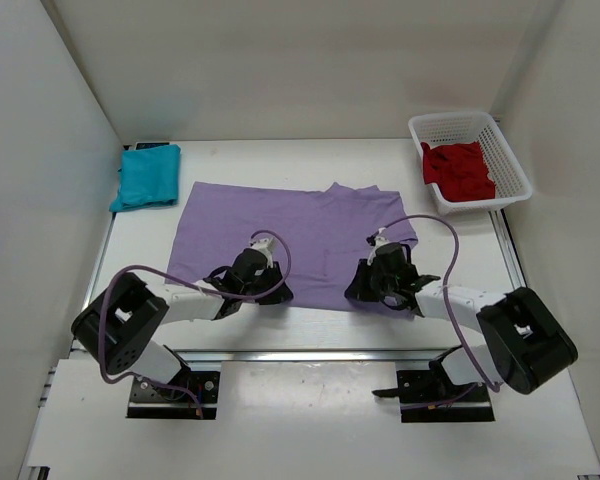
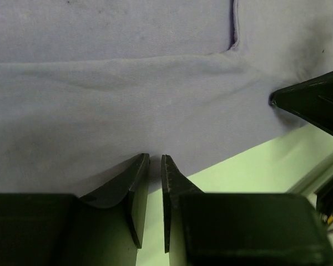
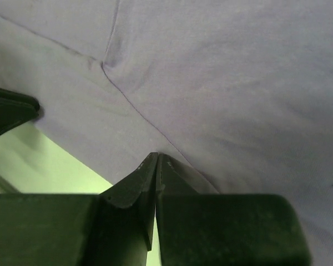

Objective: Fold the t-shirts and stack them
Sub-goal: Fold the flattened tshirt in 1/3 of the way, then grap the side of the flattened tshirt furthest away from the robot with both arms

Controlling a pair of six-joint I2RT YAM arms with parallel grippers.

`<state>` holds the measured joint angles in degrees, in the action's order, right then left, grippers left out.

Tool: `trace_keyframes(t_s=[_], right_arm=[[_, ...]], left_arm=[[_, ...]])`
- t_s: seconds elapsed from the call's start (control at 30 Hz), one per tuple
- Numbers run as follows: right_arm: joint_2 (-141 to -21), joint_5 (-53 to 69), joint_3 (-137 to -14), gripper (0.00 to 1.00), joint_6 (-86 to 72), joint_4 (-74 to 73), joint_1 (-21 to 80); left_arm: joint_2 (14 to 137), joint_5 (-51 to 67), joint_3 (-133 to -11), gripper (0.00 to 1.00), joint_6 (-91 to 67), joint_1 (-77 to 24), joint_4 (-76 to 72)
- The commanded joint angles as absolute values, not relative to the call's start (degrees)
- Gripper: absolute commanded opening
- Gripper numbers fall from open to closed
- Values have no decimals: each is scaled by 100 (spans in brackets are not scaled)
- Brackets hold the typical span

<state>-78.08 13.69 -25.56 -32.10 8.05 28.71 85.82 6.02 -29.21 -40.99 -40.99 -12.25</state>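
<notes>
Top view: a white desk [image 1: 280, 150] stood boxed in by plain white walls [image 1: 40, 150] at the left, back and right. The lavender t-shirt [image 1: 280, 215] lay spread flat across the middle, its near hem close to the desk's front edge. Bare desk showed behind it and along both sides. The teal t-shirt [image 1: 147, 176] sat folded at the far left, just beside the wall and apart from the lavender one. The dark red t-shirt [image 1: 460, 172] lay bunched in a white mesh basket [image 1: 508, 160] at the far right corner. My left hand [image 1: 258, 275] and right hand [image 1: 385, 280] were both low over the lavender shirt's near hem, well apart from each other, with purple cables [image 1: 280, 262] looping above them.

Left wrist view: lavender cloth [image 2: 127, 83] filled most of the picture, lightly wrinkled, with pale desk [image 2: 238, 172] showing at the lower right. The left hand [image 2: 155, 158] had its fingers a narrow slit apart, tips at the hem. I could not tell whether cloth was caught between them. A dark wedge [image 2: 316, 105] jutted in at the right edge.

Right wrist view: the cloth [image 3: 238, 83] covered nearly everything, with a seam [image 3: 111, 66] running across it and a patch of desk [image 3: 55, 160] at the lower left. The right hand [image 3: 157, 157] was closed, fingers pressed together, tips at the shirt's edge. I could not tell whether it pinched the cloth.
</notes>
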Motion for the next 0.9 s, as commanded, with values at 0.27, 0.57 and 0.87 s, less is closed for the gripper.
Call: trace_keyframes(t_s=[0.27, 0.57, 0.87], right_arm=[[-7408, 1687, -4109, 17, -2551, 44, 1682], [-10781, 757, -7768, 26, -1565, -702, 589], [-12384, 0, -9563, 46, -941, -1767, 747]], left_arm=[[7735, 783, -3013, 28, -3841, -4069, -589], [7734, 1133, -2848, 28, -3982, -4122, -1037], [7892, 1266, -2892, 28, -4025, -4061, -1116]])
